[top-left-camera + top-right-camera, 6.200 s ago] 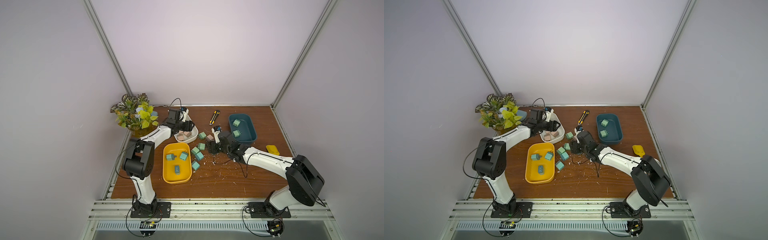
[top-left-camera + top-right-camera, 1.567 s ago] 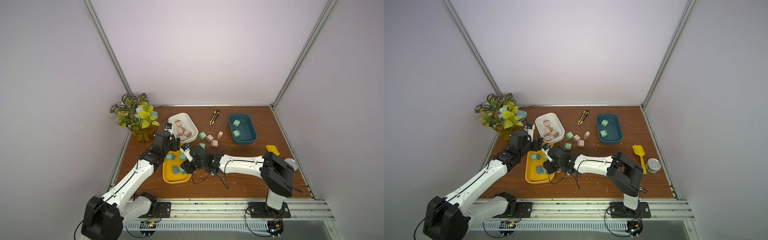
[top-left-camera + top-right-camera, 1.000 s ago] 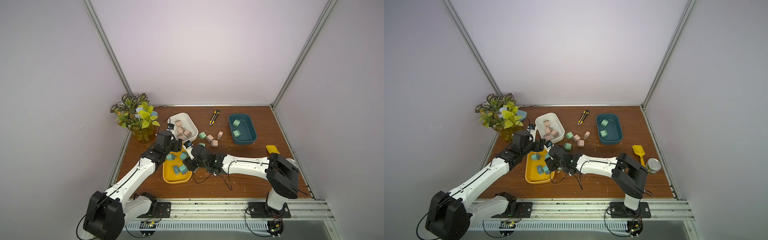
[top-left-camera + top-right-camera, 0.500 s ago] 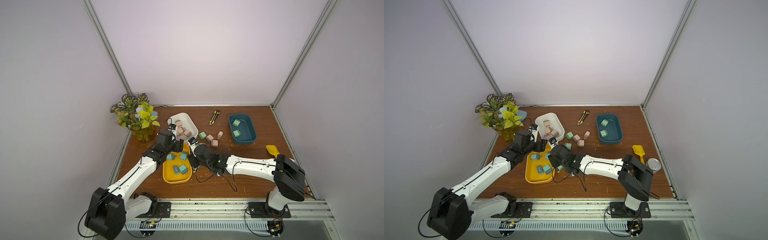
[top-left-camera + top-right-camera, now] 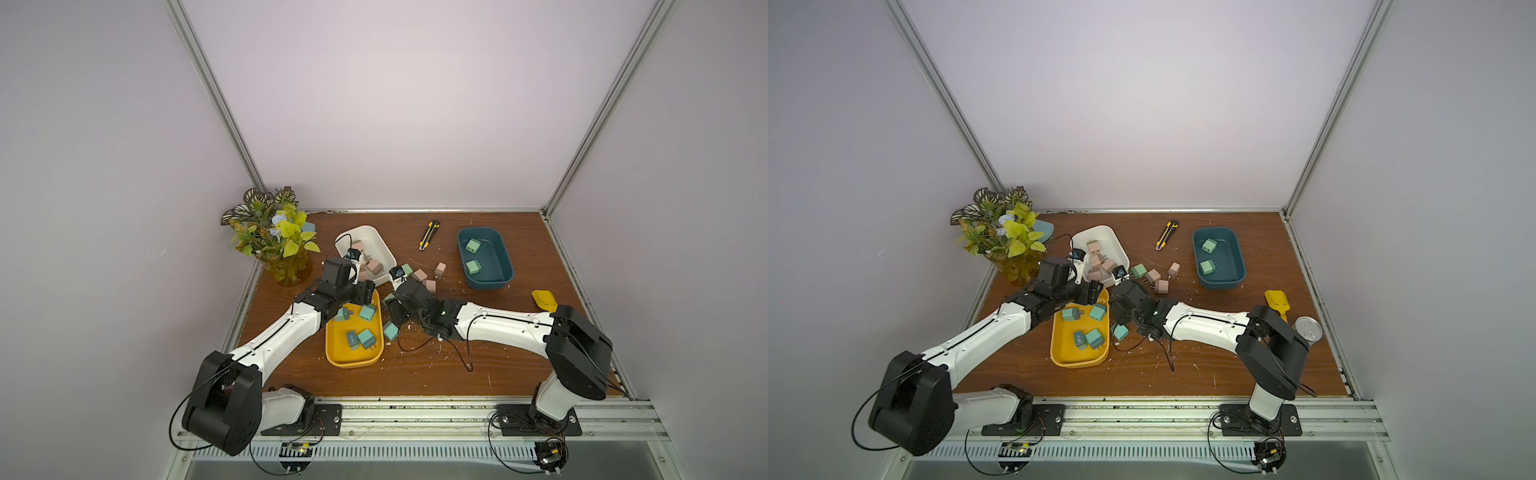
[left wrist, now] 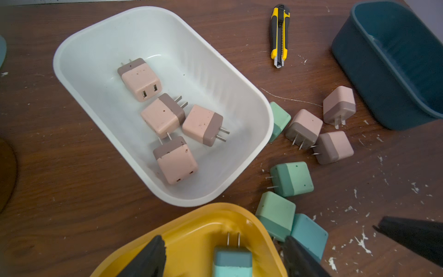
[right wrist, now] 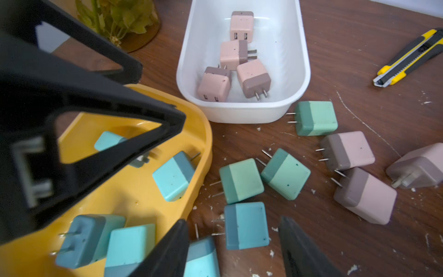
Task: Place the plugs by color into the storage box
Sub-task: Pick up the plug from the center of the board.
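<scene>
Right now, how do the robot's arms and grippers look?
Both the left arm and the right arm have white link shells with black joints and thin black cables. The left gripper and right gripper are black, with tapered, wedge-shaped fingers.

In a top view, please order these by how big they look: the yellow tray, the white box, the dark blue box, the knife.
1. yellow tray, largest
2. white box and dark blue box: they look about alike, so I do not rank them
3. knife, clearly smallest
</scene>
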You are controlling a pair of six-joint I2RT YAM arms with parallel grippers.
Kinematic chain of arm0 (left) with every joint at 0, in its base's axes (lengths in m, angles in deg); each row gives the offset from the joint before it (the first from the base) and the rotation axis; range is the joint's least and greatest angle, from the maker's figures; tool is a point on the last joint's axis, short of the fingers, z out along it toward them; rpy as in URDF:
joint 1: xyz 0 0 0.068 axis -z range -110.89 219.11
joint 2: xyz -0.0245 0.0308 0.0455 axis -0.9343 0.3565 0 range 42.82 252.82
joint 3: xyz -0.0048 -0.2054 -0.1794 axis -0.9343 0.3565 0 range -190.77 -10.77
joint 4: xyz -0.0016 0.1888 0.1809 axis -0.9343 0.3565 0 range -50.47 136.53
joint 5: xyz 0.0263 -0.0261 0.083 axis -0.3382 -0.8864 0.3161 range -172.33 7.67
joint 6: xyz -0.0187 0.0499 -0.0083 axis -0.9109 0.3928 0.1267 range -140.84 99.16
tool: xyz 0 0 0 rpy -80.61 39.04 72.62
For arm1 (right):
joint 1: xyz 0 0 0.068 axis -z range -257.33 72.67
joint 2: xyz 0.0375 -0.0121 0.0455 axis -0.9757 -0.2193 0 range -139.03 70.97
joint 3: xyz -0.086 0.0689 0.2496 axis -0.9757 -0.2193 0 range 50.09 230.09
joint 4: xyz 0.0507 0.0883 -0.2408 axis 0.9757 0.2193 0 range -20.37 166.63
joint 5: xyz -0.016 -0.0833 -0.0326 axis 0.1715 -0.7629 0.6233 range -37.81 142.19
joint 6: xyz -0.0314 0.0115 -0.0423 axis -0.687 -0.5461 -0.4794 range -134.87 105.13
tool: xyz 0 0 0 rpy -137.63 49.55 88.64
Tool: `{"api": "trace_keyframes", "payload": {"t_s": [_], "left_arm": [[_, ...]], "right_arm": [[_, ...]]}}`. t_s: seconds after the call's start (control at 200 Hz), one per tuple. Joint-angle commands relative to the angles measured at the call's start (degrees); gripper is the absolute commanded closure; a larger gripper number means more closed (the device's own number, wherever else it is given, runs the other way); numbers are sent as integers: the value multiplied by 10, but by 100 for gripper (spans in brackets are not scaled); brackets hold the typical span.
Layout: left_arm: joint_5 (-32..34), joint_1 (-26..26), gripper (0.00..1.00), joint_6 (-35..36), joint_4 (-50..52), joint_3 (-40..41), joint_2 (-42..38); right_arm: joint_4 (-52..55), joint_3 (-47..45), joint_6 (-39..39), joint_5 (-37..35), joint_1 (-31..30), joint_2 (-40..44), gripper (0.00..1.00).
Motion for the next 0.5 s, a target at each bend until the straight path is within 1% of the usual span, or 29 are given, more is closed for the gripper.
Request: {"api": "trace_keyframes", "payload": {"t_s": [0.0,0.15,0.355,0.495], "left_arm": [[-39,-2,21,3,6,-35,23],[-77,-2,21,3,15,-80,75],[-105,-2,21,0,32,-157,150],[-114,-2,21,6,50,-179,176]], "right_arm": [[29,29,20,-2,20,13,30],[36,40,31,8,43,-1,26],[50,75,58,26,75,-43,25],[39,94,69,35,87,-74,25]]}}
